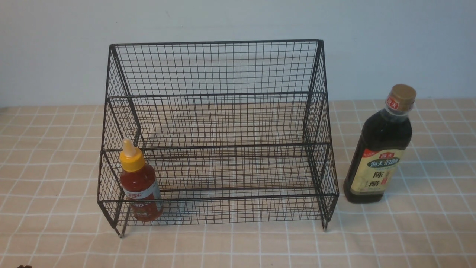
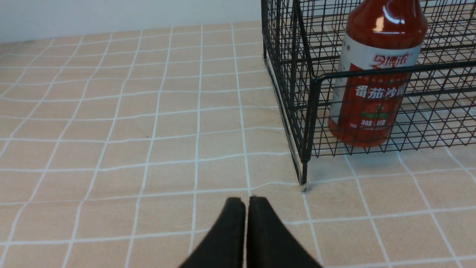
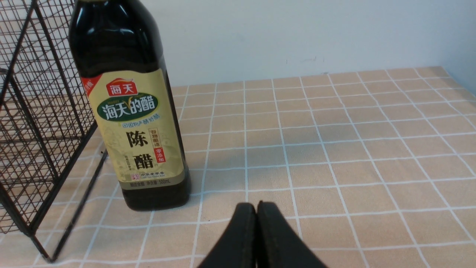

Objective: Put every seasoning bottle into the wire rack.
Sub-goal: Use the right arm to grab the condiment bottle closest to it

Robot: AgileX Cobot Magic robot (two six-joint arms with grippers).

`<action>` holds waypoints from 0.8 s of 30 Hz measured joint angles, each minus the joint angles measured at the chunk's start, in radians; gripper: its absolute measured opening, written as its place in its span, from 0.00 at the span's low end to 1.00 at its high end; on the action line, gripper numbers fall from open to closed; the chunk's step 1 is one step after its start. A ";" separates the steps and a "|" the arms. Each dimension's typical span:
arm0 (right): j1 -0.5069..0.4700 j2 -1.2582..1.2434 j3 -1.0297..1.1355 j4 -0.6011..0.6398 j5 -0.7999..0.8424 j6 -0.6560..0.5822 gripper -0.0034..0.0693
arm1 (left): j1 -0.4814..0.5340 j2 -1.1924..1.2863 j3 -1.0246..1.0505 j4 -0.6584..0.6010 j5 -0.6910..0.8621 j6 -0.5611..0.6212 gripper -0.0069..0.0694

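The black wire rack (image 1: 219,96) stands in the middle of the table. The red-sauce bottle (image 1: 139,186) with yellow nozzle cap stands upright in the left end of its lower tier; it also shows in the left wrist view (image 2: 375,78). The dark vinegar bottle (image 1: 379,149) with gold cap stands upright on the cloth just right of the rack, and shows in the right wrist view (image 3: 130,108). My left gripper (image 2: 246,201) is shut and empty, near the rack's front left leg (image 2: 304,178). My right gripper (image 3: 256,206) is shut and empty, a little short of the vinegar bottle. Neither gripper shows in the front view.
An orange checked tablecloth (image 1: 52,178) covers the table. A white wall (image 1: 238,18) rises behind the rack. The rack's right side (image 3: 33,123) stands close beside the vinegar bottle. The table's far right edge shows in the right wrist view (image 3: 457,74).
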 joint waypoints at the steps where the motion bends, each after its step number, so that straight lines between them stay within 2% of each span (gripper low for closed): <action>1: 0.000 0.000 0.000 0.000 0.000 0.000 0.03 | 0.000 0.000 0.000 0.000 0.000 0.000 0.08; 7: 0.000 0.000 0.000 0.003 -0.010 0.005 0.03 | 0.000 0.000 0.000 0.000 0.000 0.000 0.08; 10: 0.000 0.000 0.006 0.053 -0.123 0.037 0.03 | 0.000 0.000 0.000 0.000 0.000 0.000 0.08; 16: 0.000 0.000 0.006 0.196 -0.469 0.150 0.03 | 0.000 0.000 0.000 0.000 0.000 0.000 0.08; 24: 0.000 0.000 0.006 0.207 -0.583 0.182 0.03 | 0.000 0.000 0.000 0.000 0.000 0.000 0.08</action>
